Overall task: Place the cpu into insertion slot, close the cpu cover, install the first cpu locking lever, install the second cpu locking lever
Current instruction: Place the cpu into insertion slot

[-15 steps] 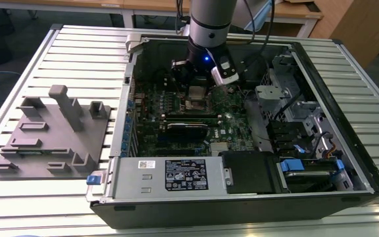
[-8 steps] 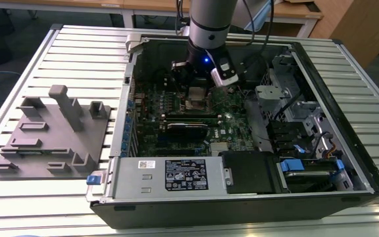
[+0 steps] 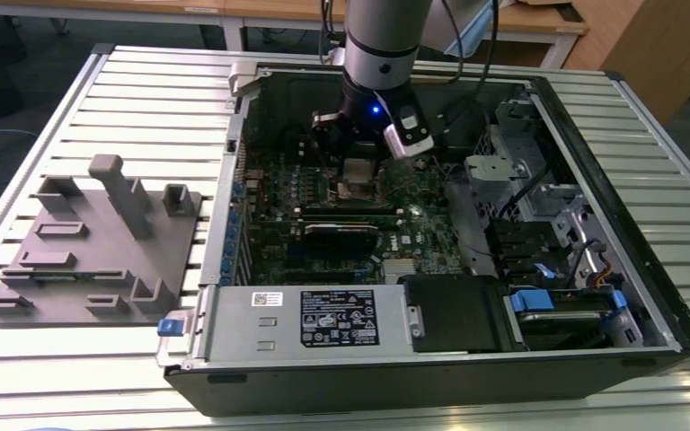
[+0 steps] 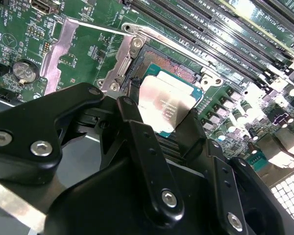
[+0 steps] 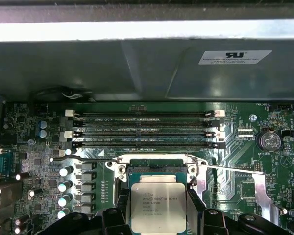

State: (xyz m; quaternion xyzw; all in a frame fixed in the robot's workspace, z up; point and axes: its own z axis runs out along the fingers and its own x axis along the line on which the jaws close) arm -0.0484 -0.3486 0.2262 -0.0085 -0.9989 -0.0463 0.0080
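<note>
Slatted table (image 3: 118, 99) carries an open case (image 3: 441, 391). Inside it, the gripper (image 5: 158, 198) is clamped on the cpu (image 5: 158, 210) by two opposite edges, directly over the slot (image 5: 157, 167). Whether the cpu touches the slot is hard to tell; probably not. Any tilt or offset at release could bend contacts or jam a corner.
</note>
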